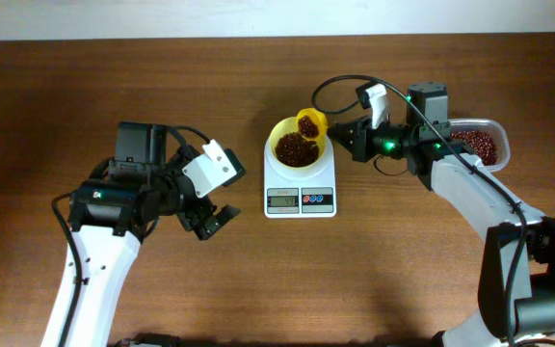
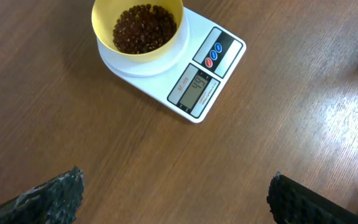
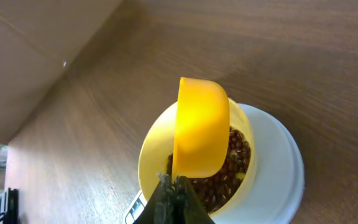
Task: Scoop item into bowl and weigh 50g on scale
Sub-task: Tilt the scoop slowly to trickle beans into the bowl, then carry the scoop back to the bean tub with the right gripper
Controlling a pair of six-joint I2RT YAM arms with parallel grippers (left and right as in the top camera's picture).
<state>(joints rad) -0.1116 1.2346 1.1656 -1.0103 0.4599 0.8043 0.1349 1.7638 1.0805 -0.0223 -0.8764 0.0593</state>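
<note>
The pale yellow bowl (image 1: 297, 147) sits on the white scale (image 1: 300, 188) and holds a heap of red-brown beans (image 2: 143, 28); the display (image 2: 197, 89) reads about 49. My right gripper (image 1: 347, 138) is shut on the handle of a yellow scoop (image 1: 310, 123), which holds beans over the bowl's far right rim. In the right wrist view the scoop (image 3: 201, 127) is tilted above the bowl (image 3: 151, 149), with the gripper (image 3: 174, 186) below it. My left gripper (image 1: 212, 220) is open and empty, left of the scale; its fingers (image 2: 173, 193) show over bare table.
A clear plastic tub (image 1: 478, 143) with more beans stands at the right, behind my right arm. The table's back edge meets a pale wall (image 1: 258, 17).
</note>
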